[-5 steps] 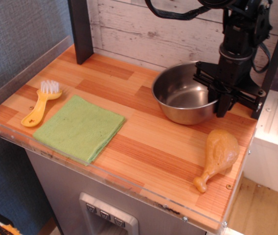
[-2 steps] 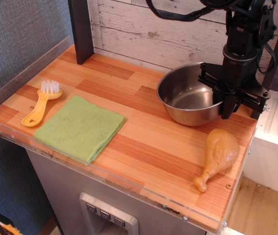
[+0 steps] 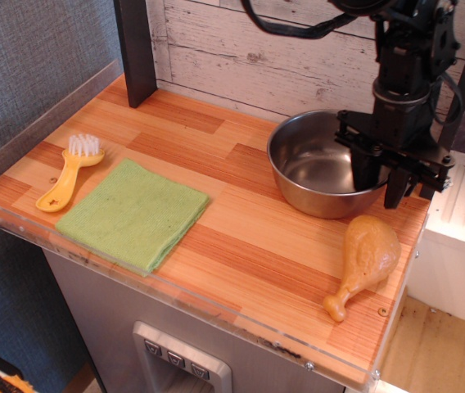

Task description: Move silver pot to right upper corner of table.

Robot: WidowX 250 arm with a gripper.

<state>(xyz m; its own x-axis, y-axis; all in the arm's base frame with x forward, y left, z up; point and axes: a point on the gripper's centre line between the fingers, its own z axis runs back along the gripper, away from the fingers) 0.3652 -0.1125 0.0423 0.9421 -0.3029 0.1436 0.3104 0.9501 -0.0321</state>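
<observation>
The silver pot [image 3: 314, 168], a wide shiny steel bowl, sits near the back right of the wooden table [image 3: 241, 237]. My black gripper [image 3: 380, 182] comes down from above at the pot's right side. One finger is inside the rim and one outside, closed on the pot's right wall. The pot's far right edge is hidden behind the gripper.
A toy chicken drumstick [image 3: 367, 258] lies just in front of the pot near the right edge. A green cloth [image 3: 134, 213] and a yellow brush [image 3: 69, 172] lie at the left. A black post [image 3: 134, 49] and a white plank wall [image 3: 249, 49] stand behind.
The gripper has moved to the right and a little towards the front, and the pot has moved with it towards the table's right edge.
</observation>
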